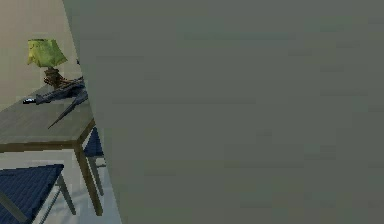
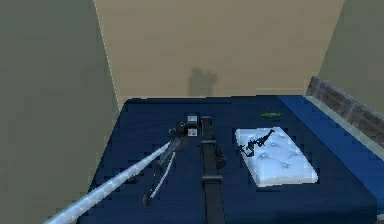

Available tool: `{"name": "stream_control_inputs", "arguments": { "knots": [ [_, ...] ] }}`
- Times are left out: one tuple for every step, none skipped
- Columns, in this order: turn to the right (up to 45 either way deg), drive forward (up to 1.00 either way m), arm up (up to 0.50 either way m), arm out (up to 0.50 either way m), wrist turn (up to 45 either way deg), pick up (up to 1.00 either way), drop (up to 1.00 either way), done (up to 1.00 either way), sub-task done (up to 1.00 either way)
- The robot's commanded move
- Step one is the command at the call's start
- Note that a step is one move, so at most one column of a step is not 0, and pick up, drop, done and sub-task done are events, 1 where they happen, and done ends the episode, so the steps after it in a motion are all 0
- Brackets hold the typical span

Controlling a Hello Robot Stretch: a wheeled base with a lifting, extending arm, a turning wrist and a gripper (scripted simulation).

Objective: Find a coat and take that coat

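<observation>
In the forward view a flat grey-green wall stands close in front and takes up the middle and right. Past its left edge is a wooden table. A table lamp with a yellow-green shade stands near the table's far edge. A dark blue-grey thing lies flat and rumpled along the table's right edge, close to the wall. Its shape could be cloth, but I cannot tell whether it is the coat. A blue chair stands at the table's near edge, and a second blue seat is tucked under the table's right edge.

In the arm side view a bed with a dark blue cover reaches back to a beige wall. The arm rises over the bed's near edge, and the gripper is above the middle of the cover. A long pale rod lies slantwise on the cover, running from beside the gripper toward the bed's near left corner. A thin dark curved line runs alongside the rod. With the rod right there, I cannot tell whether the grip is released or clenched, or whether it has hold of anything.

A white pillow lies toward the bed's right edge, with a small dark thing on its far left corner that is too small to name. A low headboard runs along the bed's right side.
</observation>
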Motion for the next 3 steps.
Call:
{"name": "stream_control_inputs", "arguments": {
  "knots": [
    [0.0, 0.00, 0.00, 0.00, 45.0, 0.00, 0.00, 0.00, 0.00],
    [0.0, 0.00, 0.00, 0.00, 45.0, 0.00, 0.00, 0.00, 0.00],
    [0.0, 0.00, 0.00, 0.00, 45.0, 0.00, 0.00, 0.00, 0.00]
  ]
}}
